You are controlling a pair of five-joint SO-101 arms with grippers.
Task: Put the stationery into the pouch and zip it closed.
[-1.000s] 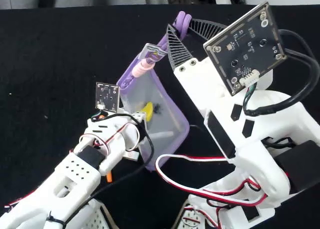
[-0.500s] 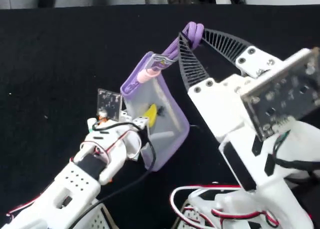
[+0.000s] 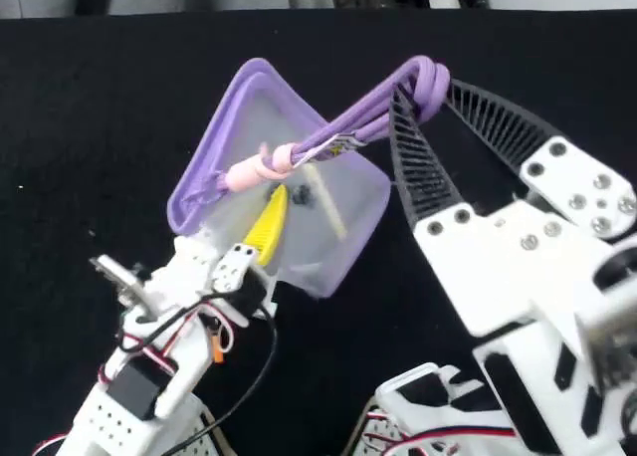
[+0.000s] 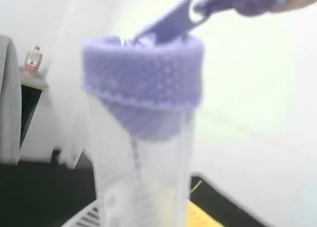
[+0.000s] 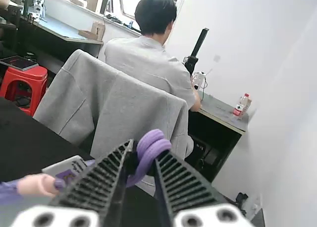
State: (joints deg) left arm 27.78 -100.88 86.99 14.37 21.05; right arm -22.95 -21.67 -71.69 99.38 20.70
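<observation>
Moved: pouch [image 3: 299,247] lifted and tipped, purple strap [image 3: 368,117] drawn taut
Right gripper [image 3: 426,86]: clamped on purple strap
Left gripper [image 3: 234,267]: at pouch's lower end, grip cannot be told
Progress: yellow left gripper finger against pouch; mouth seemingly open, zipping left

Purple pouch [image 3: 244,113] aloft — strap [image 3: 358,119] in right tool [image 3: 423,83], yellow left gripper finger outside

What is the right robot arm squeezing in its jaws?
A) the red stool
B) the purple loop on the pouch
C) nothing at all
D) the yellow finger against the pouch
B: the purple loop sits pinched between the right arm's jaws, and it is joined to the top of the pouch.
</observation>
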